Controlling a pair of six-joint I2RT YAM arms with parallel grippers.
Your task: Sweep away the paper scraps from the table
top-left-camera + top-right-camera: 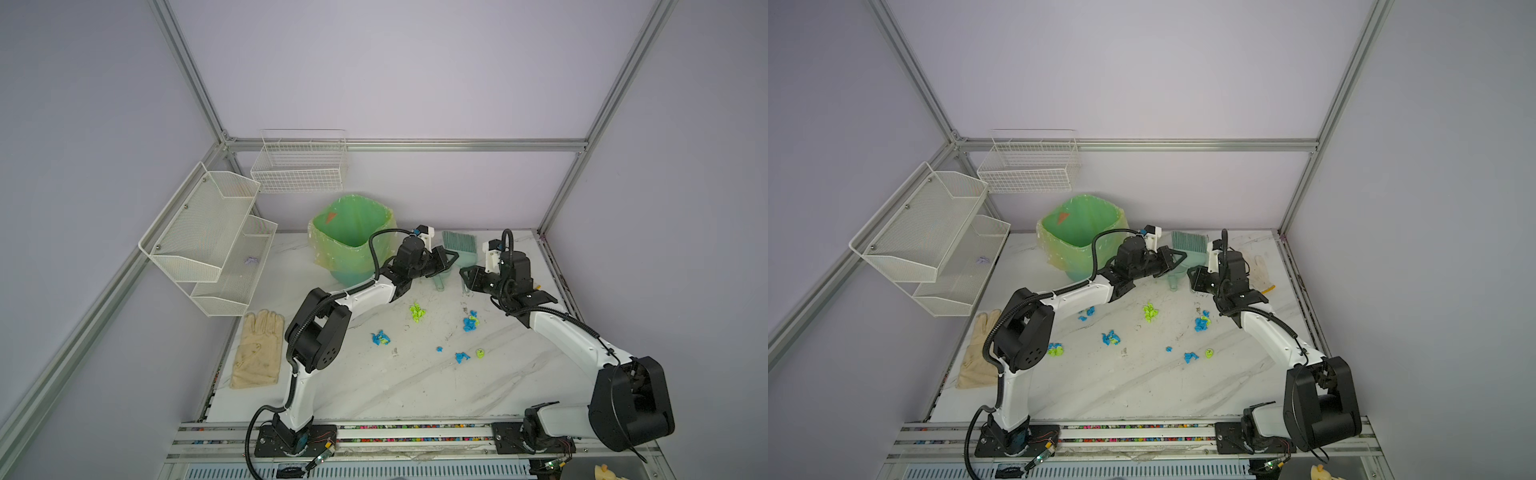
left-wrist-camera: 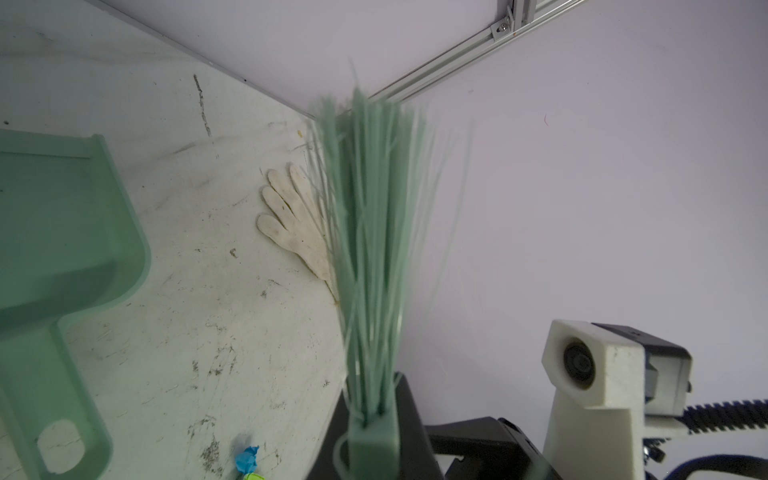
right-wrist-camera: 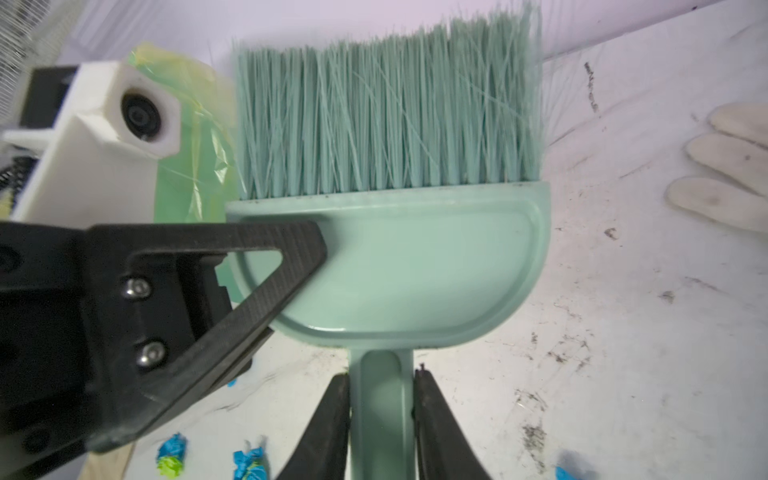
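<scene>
Blue and yellow-green paper scraps [image 1: 417,311] [image 1: 1201,323] lie scattered over the middle of the white marbled table [image 1: 374,386]; several more show in the wrist views [image 3: 249,461] [image 2: 247,457]. A mint-green brush [image 1: 459,242] [image 3: 395,266] is held up in the air over the back of the table with both grippers on it. My left gripper [image 1: 446,259] [image 2: 374,415] is shut on the edge of the brush head, bristles [image 2: 374,228] pointing away. My right gripper [image 1: 465,276] [image 3: 382,378] has its fingers against both sides of the brush handle. A matching dustpan [image 2: 62,249] lies beside the brush, mostly hidden under the left gripper in both top views.
A bin with a green bag [image 1: 351,232] stands at the back, left of the brush. One white glove [image 1: 257,349] lies at the left edge, another [image 1: 1258,266] at the back right behind the right arm. Mesh racks [image 1: 208,232] and a wire basket [image 1: 299,166] hang on the walls.
</scene>
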